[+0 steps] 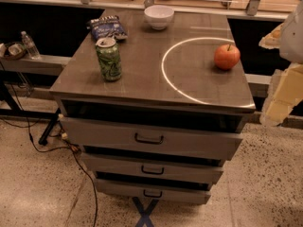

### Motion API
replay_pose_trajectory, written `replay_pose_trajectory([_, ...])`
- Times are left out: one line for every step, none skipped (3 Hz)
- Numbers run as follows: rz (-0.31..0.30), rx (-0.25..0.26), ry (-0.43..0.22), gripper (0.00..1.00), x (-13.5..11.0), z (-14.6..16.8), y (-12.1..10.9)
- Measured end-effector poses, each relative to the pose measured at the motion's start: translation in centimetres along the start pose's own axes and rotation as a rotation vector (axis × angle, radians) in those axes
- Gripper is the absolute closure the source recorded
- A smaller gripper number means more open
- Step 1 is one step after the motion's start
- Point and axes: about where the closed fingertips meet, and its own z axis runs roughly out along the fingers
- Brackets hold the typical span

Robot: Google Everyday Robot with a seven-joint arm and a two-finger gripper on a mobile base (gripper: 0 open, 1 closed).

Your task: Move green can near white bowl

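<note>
The green can [109, 58] stands upright on the left front part of the grey cabinet top [142, 79]. It has pale swirly markings and a silver top with a pull tab. The white bowl [159, 16] sits at the far middle of the top, well behind the can. My gripper [282, 96] is at the right edge of the camera view, beyond the cabinet's right side. It is far from the can and holds nothing that I can see.
A dark blue snack bag [107, 28] lies behind the can, left of the bowl. A red apple [227, 56] sits at the right side. Drawers [149, 138] are below the top. A water bottle [30, 45] stands on a ledge at the left.
</note>
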Motion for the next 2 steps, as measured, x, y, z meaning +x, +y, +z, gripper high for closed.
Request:
replay_pose_trajectory([0.0, 0.0, 0.0, 0.0, 0.0, 0.0, 0.0])
replay_pose_trajectory([-0.035, 0.002, -0.056, 0.0, -1.7, 1.6, -1.8])
